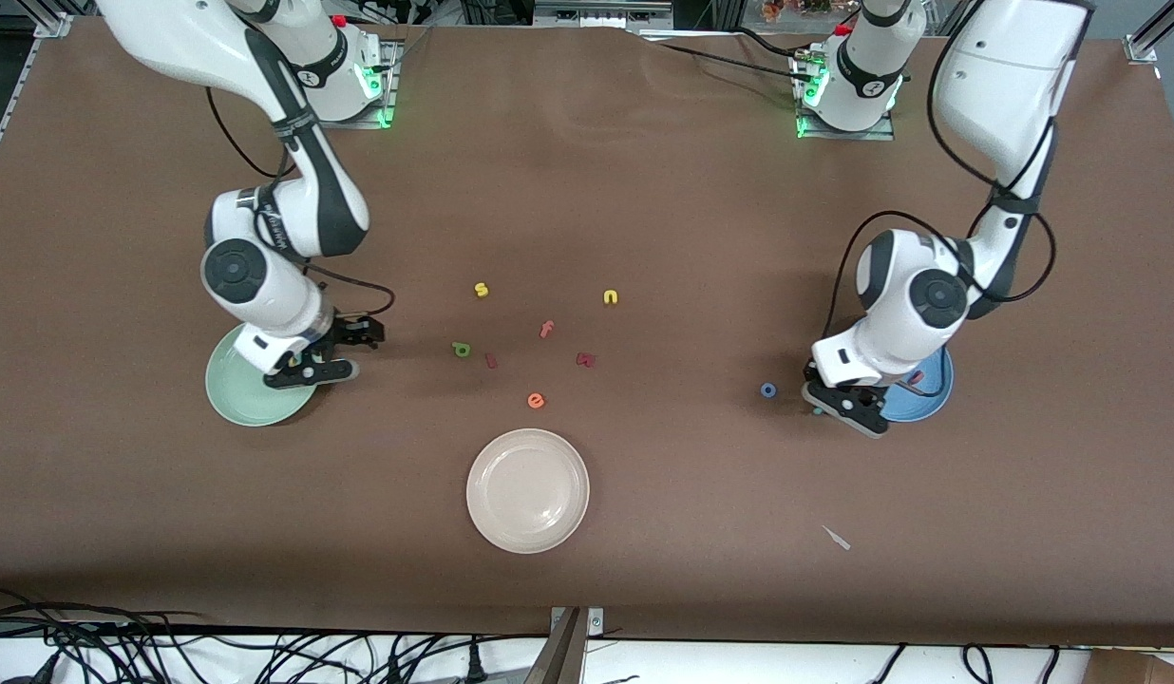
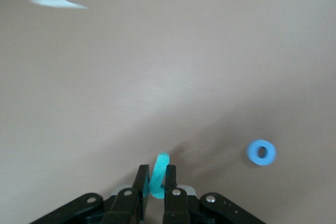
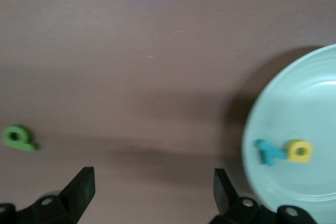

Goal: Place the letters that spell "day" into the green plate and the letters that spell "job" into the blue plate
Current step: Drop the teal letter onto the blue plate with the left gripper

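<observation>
From the front, my right gripper point(image 1: 313, 359) hangs over the edge of the green plate point(image 1: 236, 399) at the right arm's end of the table. My left gripper point(image 1: 848, 407) is a little above the table just beside the blue plate point(image 1: 929, 399), which holds a red letter point(image 1: 916, 377). The blue ring letter point(image 1: 768, 389) lies on the table near that gripper. The green letter point(image 1: 462, 350) sits mid-table among stray letters, and the cream plate point(image 1: 528, 490) lies nearer the camera.

In my left wrist view, my fingers point(image 2: 140, 182) are clamped on the teal letter point(image 2: 158, 176), with the blue ring point(image 2: 261, 152) a little way off.

In my right wrist view, my fingers point(image 3: 81, 186) stand wide apart and empty. The yellow letter point(image 3: 300, 151) and a second teal letter point(image 3: 269, 151) lie touching in the green plate point(image 3: 294, 93); the green letter point(image 3: 19, 138) lies apart on the table.
</observation>
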Robot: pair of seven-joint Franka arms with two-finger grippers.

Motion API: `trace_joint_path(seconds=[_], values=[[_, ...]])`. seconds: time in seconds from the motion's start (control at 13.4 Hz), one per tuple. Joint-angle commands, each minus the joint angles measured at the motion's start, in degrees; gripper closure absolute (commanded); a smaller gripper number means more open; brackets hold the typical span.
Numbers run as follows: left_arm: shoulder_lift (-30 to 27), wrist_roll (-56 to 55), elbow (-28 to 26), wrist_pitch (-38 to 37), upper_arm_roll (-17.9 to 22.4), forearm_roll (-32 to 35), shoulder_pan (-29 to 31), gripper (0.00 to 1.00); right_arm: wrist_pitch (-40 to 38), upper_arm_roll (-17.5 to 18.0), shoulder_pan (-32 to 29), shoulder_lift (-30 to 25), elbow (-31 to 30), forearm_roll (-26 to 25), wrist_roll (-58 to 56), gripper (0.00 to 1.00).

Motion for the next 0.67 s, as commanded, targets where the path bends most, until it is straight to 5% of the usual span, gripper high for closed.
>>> trace_joint_path(seconds=[0.0,0.37,0.45,0.52,0.6], values=[[-5.31,-0.22,-2.09,-5.01,-0.4,1.15,5.2,0.94,-1.27,1.85,3.02,2.03,3.17,0.42,9.88,0.0],[-6.46,3.65,-8.68,-6.44,-0.4,1.06,9.7,0.82,-0.65,1.94,7.78,6.33,7.13,0.51,21.05,0.0],[-6.38,3.56,-8.69,-6.44,-0.4,1.06,9.71,0.66,-0.48,1.94,8.74,7.74,8.44,0.51,22.55,0.0],[-6.46,3.47,-8.69,-6.35,-0.49,0.97,9.71,0.33,-0.13,1.94,9.1,8.71,9.24,0.59,23.09,0.0],[-6.55,3.47,-8.6,-6.35,-0.49,0.97,9.53,0.25,1.01,1.94,9.28,9.41,9.34,0.59,23.36,0.0]])
